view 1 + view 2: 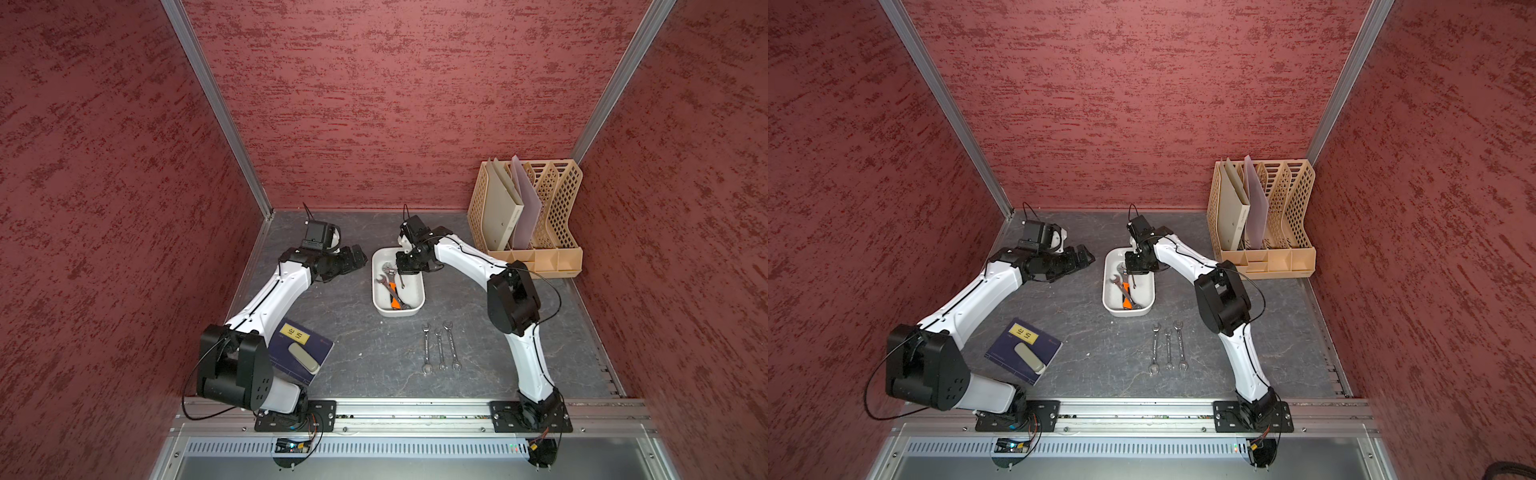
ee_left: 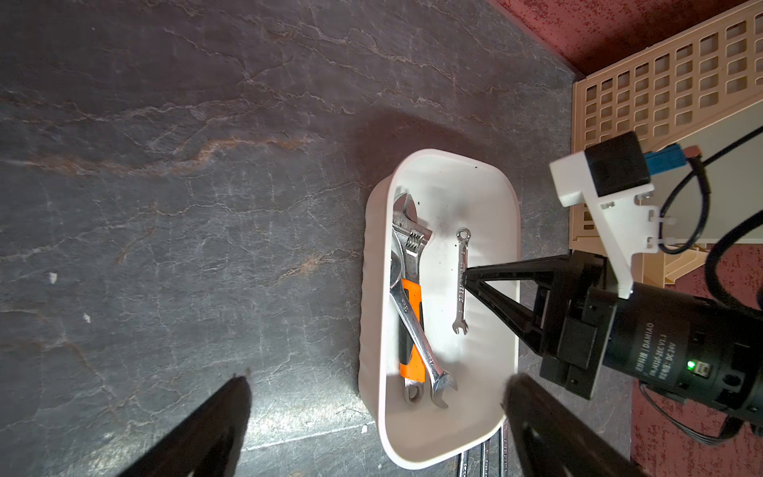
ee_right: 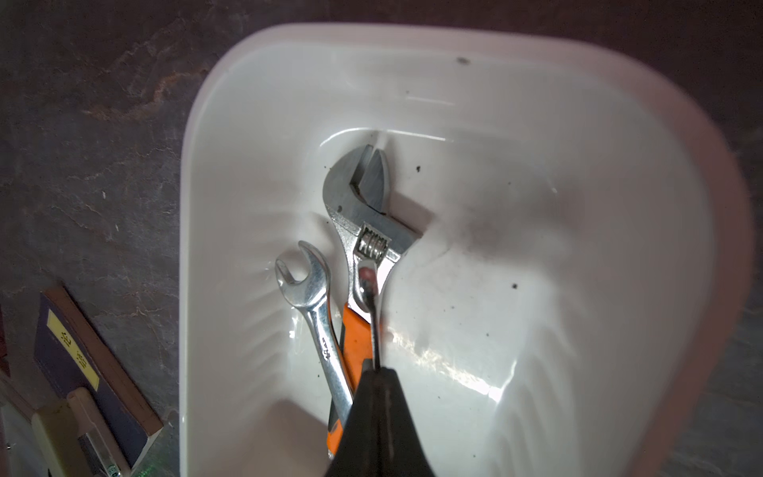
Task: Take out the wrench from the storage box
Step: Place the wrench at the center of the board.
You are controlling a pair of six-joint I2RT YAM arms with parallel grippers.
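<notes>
The white storage box [image 1: 416, 291] [image 1: 1148, 293] sits mid-table. My right gripper [image 1: 402, 274] [image 2: 465, 277] [image 3: 376, 369] reaches into it, shut on the shank of a small thin silver wrench [image 2: 461, 285] [image 3: 373, 322] [image 1: 401, 282]. An orange-handled adjustable wrench [image 2: 406, 235] [image 3: 363, 206] lies along the box's left side with a larger silver wrench [image 2: 417, 334] [image 3: 318, 314] across it. My left gripper [image 1: 360, 257] [image 1: 1086, 255] [image 2: 376, 380] hangs open just left of the box's far end, holding nothing.
Three silver wrenches [image 1: 439, 347] lie side by side on the dark table in front of the box. A beige lattice file rack [image 1: 536, 216] with folders stands at the back right. A dark blue book [image 1: 297, 349] with a pale case on it lies front left.
</notes>
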